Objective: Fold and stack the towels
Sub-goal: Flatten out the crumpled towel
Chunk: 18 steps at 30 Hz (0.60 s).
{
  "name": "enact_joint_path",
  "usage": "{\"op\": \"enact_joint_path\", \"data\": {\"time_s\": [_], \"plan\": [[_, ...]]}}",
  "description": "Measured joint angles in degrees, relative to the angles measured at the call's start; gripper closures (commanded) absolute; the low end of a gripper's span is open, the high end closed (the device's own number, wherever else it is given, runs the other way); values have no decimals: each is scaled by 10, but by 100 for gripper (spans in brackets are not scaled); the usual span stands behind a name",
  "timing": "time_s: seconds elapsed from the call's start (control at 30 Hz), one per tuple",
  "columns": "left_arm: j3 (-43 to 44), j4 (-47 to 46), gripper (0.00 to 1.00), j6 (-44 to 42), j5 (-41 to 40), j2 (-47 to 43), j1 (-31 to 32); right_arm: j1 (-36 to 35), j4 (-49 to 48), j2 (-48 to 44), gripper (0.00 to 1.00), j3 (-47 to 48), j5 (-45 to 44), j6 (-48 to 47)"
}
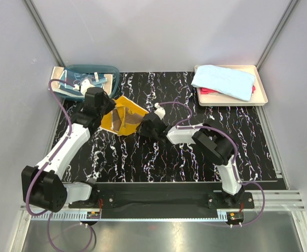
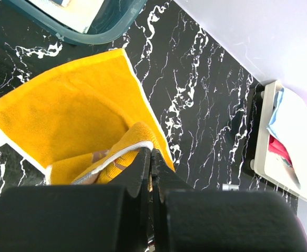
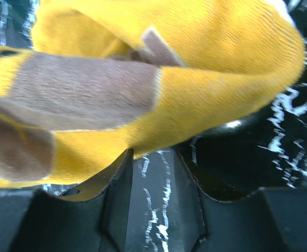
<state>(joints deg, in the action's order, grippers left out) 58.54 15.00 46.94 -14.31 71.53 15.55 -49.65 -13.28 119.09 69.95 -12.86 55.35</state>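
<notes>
An orange-yellow towel (image 1: 125, 116) with brown bear print lies partly folded on the black marbled table, left of centre. My left gripper (image 1: 108, 108) is shut on a white-edged corner of it, lifted over the rest of the cloth (image 2: 64, 113); the jaws (image 2: 153, 153) pinch the hem with no gap. My right gripper (image 1: 143, 125) sits at the towel's right side. In the right wrist view its fingers (image 3: 119, 173) stand apart with bare table between them, and the towel's folded edge (image 3: 195, 79) hangs just past the tips, ungripped. A light blue towel (image 1: 224, 81) lies over a red towel (image 1: 208, 91) in the tray.
The cream tray (image 1: 262, 95) stands at the back right, also seen as a tray (image 2: 259, 142) in the left wrist view. A teal plastic basin (image 1: 113, 70) holding blue and pale cloths (image 1: 73, 84) stands at the back left, close behind the left gripper.
</notes>
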Motion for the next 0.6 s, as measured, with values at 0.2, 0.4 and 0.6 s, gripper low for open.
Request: {"op": "enact_joint_path", "data": {"time_s": [0.2, 0.4, 0.6], "plan": [[31, 13, 100, -10, 0, 34, -7, -18, -33, 0, 52, -5, -13, -17], [68, 28, 100, -24, 0, 72, -10, -56, -46, 0, 47, -5, -34, -59], [85, 39, 100, -37, 4, 100, -10, -89, -28, 2, 39, 41, -76, -128]]}}
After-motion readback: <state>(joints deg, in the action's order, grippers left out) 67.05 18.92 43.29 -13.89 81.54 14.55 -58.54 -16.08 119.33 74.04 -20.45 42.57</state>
